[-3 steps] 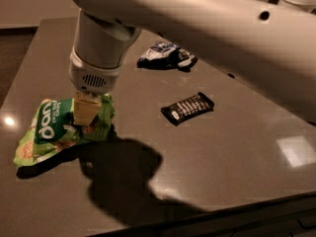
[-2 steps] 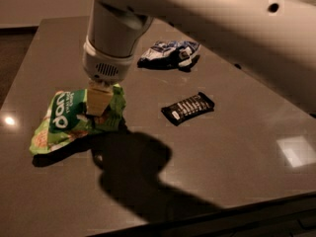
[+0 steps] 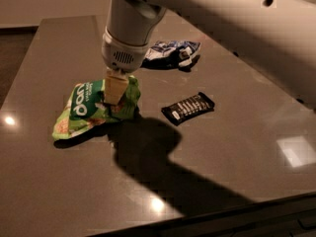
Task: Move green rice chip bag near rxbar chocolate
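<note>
- Beneath the white wrist of the arm (image 3: 129,33), the pincer (image 3: 114,90) points down at a slant and is clamped on the right-hand edge of the green rice chip bag (image 3: 81,107). One cream finger shows in front of the foil; the other is hidden behind it.
- To the pincer's left, and slightly nearer the camera, the rest of the bag trails away. Its gripped edge is raised and its far corner rests on the dark surface (image 3: 237,147).
- To the pincer's right lies the rxbar chocolate (image 3: 188,108), flat and at a slant, with a bare strip of surface between it and the bag.
- Beyond the pincer, to its right and farther from the camera, a crumpled blue-and-white packet (image 3: 170,53) lies well apart from both task items.
- Step in hand (judged): transport. The grasp is made, and the bag is held for its move toward the bar. Placement is not yet done.
- Next move (judged): a short travel to the right, ending with the bag just beside the bar and not on top of it. The trailing foil should not sweep the bar aside. The pincer must then part and lift away.
</note>
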{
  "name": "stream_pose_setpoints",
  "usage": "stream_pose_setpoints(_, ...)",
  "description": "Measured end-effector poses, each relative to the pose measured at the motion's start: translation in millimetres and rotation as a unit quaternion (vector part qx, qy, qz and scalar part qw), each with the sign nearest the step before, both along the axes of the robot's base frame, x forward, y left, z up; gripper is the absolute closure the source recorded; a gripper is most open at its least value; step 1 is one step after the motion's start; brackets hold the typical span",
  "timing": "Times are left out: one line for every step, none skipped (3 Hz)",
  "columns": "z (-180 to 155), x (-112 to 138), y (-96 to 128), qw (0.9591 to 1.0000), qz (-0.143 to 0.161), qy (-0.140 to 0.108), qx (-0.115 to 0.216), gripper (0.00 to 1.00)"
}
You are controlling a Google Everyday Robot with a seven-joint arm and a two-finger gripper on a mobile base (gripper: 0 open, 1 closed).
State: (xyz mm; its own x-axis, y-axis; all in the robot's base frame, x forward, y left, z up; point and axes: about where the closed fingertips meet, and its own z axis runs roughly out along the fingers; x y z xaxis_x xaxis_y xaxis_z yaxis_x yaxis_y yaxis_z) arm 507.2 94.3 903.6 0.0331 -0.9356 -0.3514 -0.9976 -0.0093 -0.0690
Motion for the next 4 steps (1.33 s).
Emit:
stream_pose_setpoints(-0.5,13.6,-13.8,0.9999,-0.015,0.002,-0.006,0.85)
stream_pose_setpoints(3.1,21.9,-30.5,0.9994,-0.031,0.0,-0.013,0.62)
stream_pose_setpoints(5.4,27.4,-46.4,0.9987,-0.047,-0.002,-0.021,0.39)
stream_pose_setpoints(5.2,29.7,-56.5,0.998,-0.057,-0.002,-0.027,0.16)
